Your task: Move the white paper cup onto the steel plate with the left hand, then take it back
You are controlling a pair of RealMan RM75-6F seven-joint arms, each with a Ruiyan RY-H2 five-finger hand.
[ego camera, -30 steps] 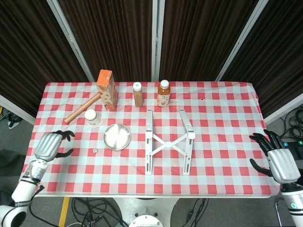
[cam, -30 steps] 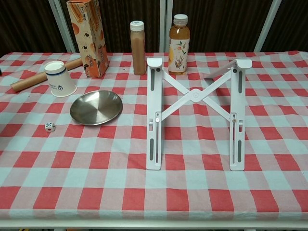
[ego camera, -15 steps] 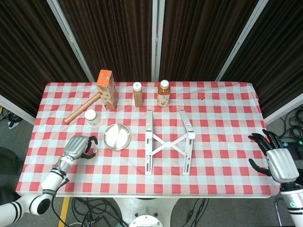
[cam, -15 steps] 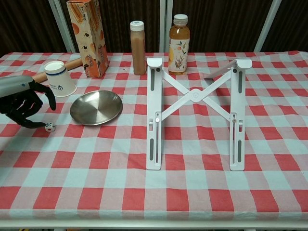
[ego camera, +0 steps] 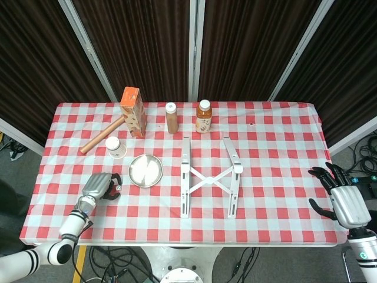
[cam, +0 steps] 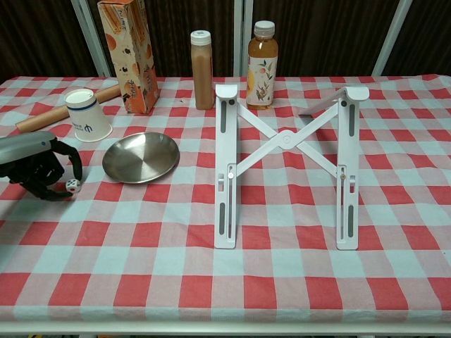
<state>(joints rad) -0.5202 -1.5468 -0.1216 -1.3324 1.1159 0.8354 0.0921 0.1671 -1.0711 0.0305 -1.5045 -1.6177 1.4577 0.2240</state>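
The white paper cup point(ego camera: 115, 147) point(cam: 88, 114) stands upside down on the checked cloth, just behind and left of the steel plate point(ego camera: 145, 171) point(cam: 141, 156), which has nothing on it. My left hand point(ego camera: 100, 186) point(cam: 39, 165) hovers low over the table in front of the cup and left of the plate. Its fingers are loosely curved, and their tips are closing on a small white die point(cam: 72, 186). My right hand point(ego camera: 344, 202) sits off the table's right edge with its fingers spread; the chest view does not show it.
A white folding stand point(ego camera: 210, 177) point(cam: 285, 158) fills the table's middle. Along the back stand an orange carton point(ego camera: 134, 112), a brown bottle point(ego camera: 171, 118) and a tea bottle point(ego camera: 204, 117). A wooden roller point(ego camera: 101, 137) lies behind the cup.
My left hand came in from the table's left edge to beside the die, then sank slightly lower. The cup, the plate and my right hand have stayed put.
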